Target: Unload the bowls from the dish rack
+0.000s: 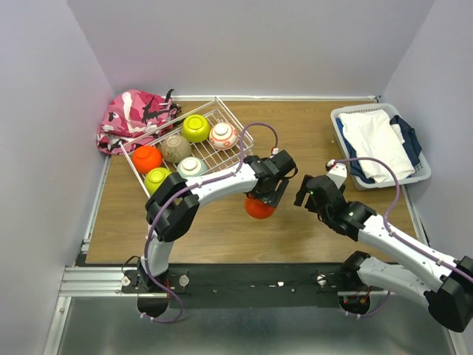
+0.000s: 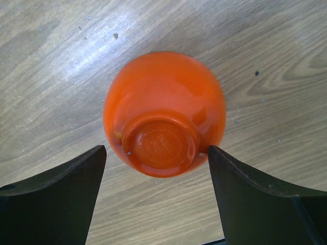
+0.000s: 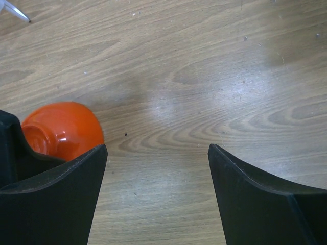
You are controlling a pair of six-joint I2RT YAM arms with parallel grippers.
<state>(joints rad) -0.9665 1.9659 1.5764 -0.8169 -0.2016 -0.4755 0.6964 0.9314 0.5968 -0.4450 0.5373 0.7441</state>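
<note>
**Orange bowl (image 2: pixel 163 109): handling.** Glazed, rigid and breakable, and judged light. The glossy wall is likely to slip under smooth fingers. The bowl stands inverted on the wooden surface (image 2: pixel 265 56) with its foot ring uppermost. In the top view it sits at centre frame, well apart from the dish rack (image 1: pixel 225 157) at upper left.

**Where to take hold.** Take hold across the wall just below the foot ring, or across the ring itself. Avoid the widest bulge, where the curve would probably let the bowl squirt out of the grip.

**Position relative to the fingers.**
- The left fingers (image 2: pixel 61 194) are spread, one at lower left and one at lower right of the left wrist view.
- The foot ring lies centred between them, and the bowl's wall shows between the ring and each tip.
- Whether the tips touch the wider wall cannot be told. The bowl appears to rest on the surface, not pinched.
- The right fingers (image 3: pixel 255 199) are spread over bare wood and grip nothing. The orange bowl shows at the left edge of that view, just beside one finger.

**Remaining load.** Six bowls (image 1: pixel 196 127) sit inverted in the rack.
</note>
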